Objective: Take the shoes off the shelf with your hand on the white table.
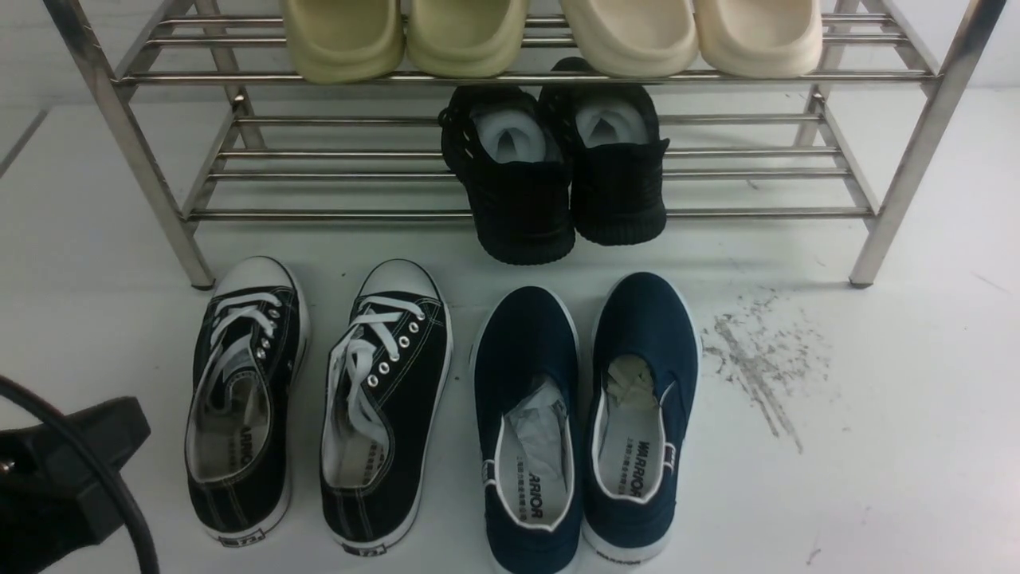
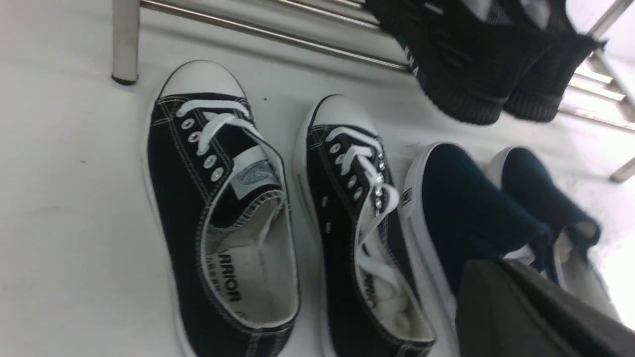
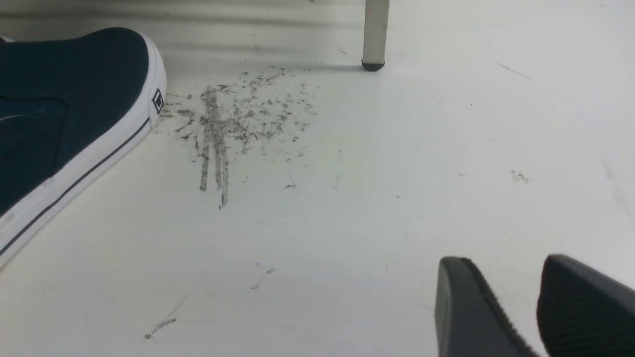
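**Sneakers down on the tabletop, arms drawn back**

Sneakers [image 1: 319,399], the black canvas pair with white laces, stand side by side on the white tabletop [image 1: 876,478] in front of the steel shelf [image 1: 127,143], toes toward it, clear of its front leg and touching nothing else. Judging by that, the placing looks done, and the careful thing now is to back the left arm away without snagging a lace or nudging a heel.

Going left to right in the front view: the left gripper [image 1: 72,462] is raised at the near corner, just beside the left sneaker but apart from it, a black cable arching over it. Its fingers are closed; the left wrist view shows only a dark edge of one. It holds nothing that I can see.

Next come the navy slip-ons [image 1: 586,422], also on the tabletop, with the black knit pair [image 1: 558,175] behind on the lower tier and pale slides [image 1: 550,36] above.

Furthest right, past the grey scuff marks [image 1: 757,359], the right gripper [image 3: 538,307] appears only in its own wrist view, hovering low over bare tabletop, fingers [image 3: 471,307] a narrow gap apart and empty.
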